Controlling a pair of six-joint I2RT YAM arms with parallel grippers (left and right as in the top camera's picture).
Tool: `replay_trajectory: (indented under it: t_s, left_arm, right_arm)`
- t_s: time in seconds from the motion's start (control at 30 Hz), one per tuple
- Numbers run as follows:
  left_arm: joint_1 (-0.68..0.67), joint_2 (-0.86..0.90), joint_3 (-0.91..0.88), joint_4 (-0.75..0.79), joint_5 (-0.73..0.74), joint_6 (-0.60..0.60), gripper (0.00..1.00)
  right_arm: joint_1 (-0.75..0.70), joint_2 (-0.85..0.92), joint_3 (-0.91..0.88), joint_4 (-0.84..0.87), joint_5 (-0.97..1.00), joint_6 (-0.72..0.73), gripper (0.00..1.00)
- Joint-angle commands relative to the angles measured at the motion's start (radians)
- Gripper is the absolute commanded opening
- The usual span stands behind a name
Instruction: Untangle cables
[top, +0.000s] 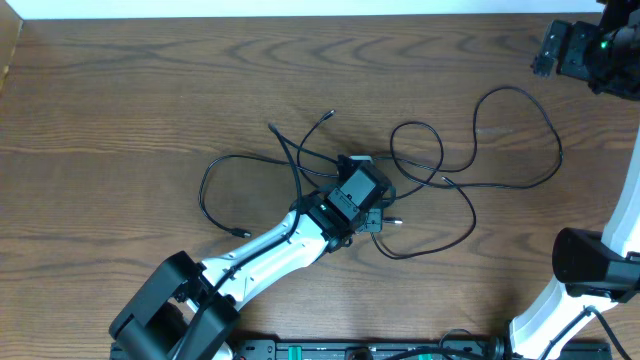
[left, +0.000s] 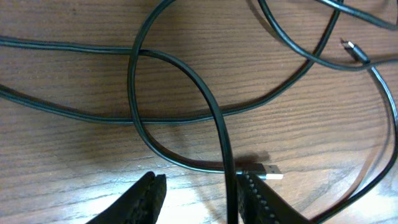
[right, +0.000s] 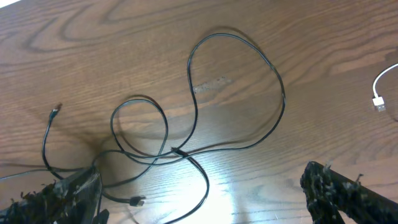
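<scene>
Several thin black cables (top: 203, 190) lie in crossing loops in the middle of the wooden table. My left gripper (top: 375, 200) hovers low over the knot. In the left wrist view its fingers (left: 146, 199) stand apart, and one black cable strand (left: 212, 104) runs down between them, close against the right finger, beside a metal USB plug (left: 270, 175). My right gripper (top: 560, 50) hangs at the far right of the table, away from the tangle, and stands wide open (right: 202, 175) above the cable loops (right: 177, 151). A white cable (right: 380, 93) shows at the right wrist view's right edge.
The table (top: 120, 90) is dark wood grain. The left arm's white link (top: 270, 250) stretches from the near edge to the tangle. The right arm's base (top: 590, 265) stands at the near right. Loose plug ends (top: 330, 115) point in different directions.
</scene>
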Motion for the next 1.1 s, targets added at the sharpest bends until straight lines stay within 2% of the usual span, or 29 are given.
replay_trajectory:
  t_s: [0.0, 0.1, 0.27, 0.43, 0.9, 0.93, 1.03, 1.07]
  left_arm:
    - [0.0, 0.011, -0.016, -0.006, -0.024, 0.003, 0.46]
    - [0.0, 0.011, -0.02, -0.011, -0.024, 0.003, 0.45]
    - [0.0, 0.011, -0.02, -0.013, -0.024, 0.008, 0.33]
    - [0.0, 0.013, -0.025, -0.021, -0.025, 0.086, 0.34]
    - [0.0, 0.013, -0.048, -0.028, -0.029, 0.086, 0.34]
    - [0.0, 0.014, -0.048, -0.027, -0.029, 0.086, 0.31]
    - [0.0, 0.016, -0.048, -0.027, -0.028, 0.087, 0.08]
    - [0.0, 0.016, -0.048, -0.027, -0.028, 0.09, 0.08]
  right_arm:
    - [0.0, -0.032, 0.002, -0.004, -0.008, -0.008, 0.99]
    - [0.0, -0.035, 0.002, -0.004, -0.008, -0.008, 0.99]
    - [0.0, -0.036, 0.002, -0.004, -0.009, -0.008, 0.99]
    - [0.003, -0.04, 0.002, -0.004, -0.015, -0.008, 0.99]
    - [0.022, -0.049, 0.002, -0.003, -0.014, -0.015, 0.99]
    - [0.022, -0.049, 0.002, -0.003, -0.014, -0.016, 0.99]
    - [0.023, -0.049, 0.002, -0.004, -0.014, -0.015, 0.99]
    - [0.024, -0.049, 0.002, -0.004, -0.015, -0.015, 0.99]
